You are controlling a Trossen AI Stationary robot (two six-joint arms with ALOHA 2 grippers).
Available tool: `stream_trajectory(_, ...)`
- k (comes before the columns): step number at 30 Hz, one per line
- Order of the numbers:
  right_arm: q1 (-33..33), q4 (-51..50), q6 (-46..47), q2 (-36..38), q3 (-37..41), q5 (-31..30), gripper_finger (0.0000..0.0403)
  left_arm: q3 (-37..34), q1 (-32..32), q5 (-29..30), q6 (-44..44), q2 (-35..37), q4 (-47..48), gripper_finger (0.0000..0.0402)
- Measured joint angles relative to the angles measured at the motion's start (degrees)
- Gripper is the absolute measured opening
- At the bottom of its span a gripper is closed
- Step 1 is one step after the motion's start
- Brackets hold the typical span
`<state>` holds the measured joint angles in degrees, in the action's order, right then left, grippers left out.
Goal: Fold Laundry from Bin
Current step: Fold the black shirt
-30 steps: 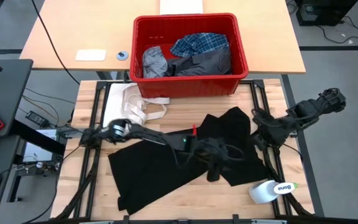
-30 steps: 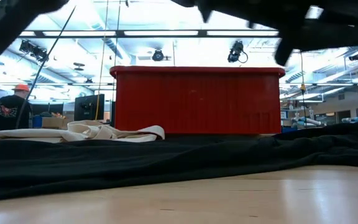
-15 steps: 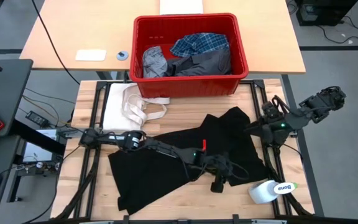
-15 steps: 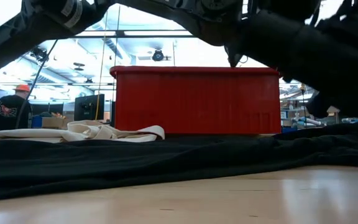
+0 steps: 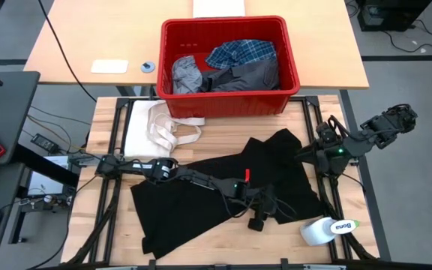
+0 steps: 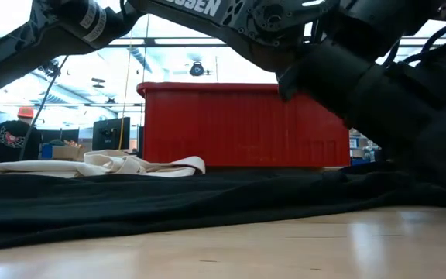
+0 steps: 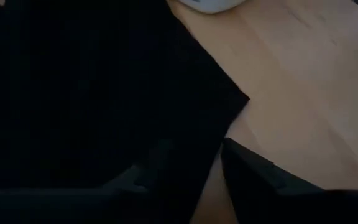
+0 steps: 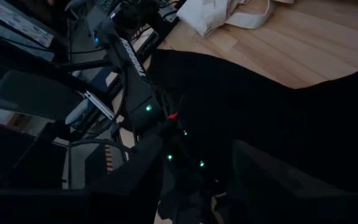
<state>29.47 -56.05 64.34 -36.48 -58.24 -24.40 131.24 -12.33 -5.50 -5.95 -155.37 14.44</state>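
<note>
Black garment [image 5: 201,199] spread flat, rumpled

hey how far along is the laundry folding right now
Early on. Done: one black garment is out of the red bin and spread flat on the table. In hand: the left gripper is low at its near edge, fingers apart; the right gripper hovers open by its right side. Left: no fold made yet, and the plaid shirt and grey garments wait in the bin.

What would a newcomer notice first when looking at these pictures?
The bright red rectangular plastic bin at the table's far edge, holding a blue-and-white plaid shirt and grey garments. Nearer, a large black garment lies spread on the wood, with the left end effector low at its near edge.
</note>
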Motion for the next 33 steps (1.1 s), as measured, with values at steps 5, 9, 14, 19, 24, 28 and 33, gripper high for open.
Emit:
stream_trajectory(5, 0.0, -0.5, 0.0, 0.0, 0.0, 0.1, 0.0198, -0.1, 0.0, -1.5, 2.7, 1.1, 3.4, 0.0018)
stream_trajectory(9, 0.0, -2.2, -0.5, 0.2, 0.0, 1.9, 0.0198, -0.6, 0.5, -3.9, 15.0, 4.0, 5.9, 0.0007)
stream_trajectory(14, 0.0, -7.4, -4.4, 0.1, 0.0, 7.3, 0.0198, -0.4, 0.6, -6.2, 24.5, 11.7, 10.6, 0.0005)
stream_trajectory(19, 0.0, -12.9, -8.9, -1.8, 0.6, 10.6, 0.0198, -0.4, 0.4, -0.1, 29.0, 17.7, 18.0, 0.0004)
stream_trajectory(24, 0.0, -10.7, -15.5, -3.3, 4.1, 8.6, 0.0198, -0.4, 1.9, 10.3, 35.0, 20.1, 26.1, 0.0004)
stream_trajectory(28, 0.0, -6.5, -17.0, -5.0, 7.2, 8.0, 0.0198, -0.5, 3.4, 14.8, 40.8, 19.9, 30.4, 0.0008)
stream_trajectory(33, 0.0, 1.6, -17.6, -7.4, 11.2, 13.5, 0.0198, -0.4, 5.6, 18.6, 43.5, 20.0, 34.8, 0.0009)
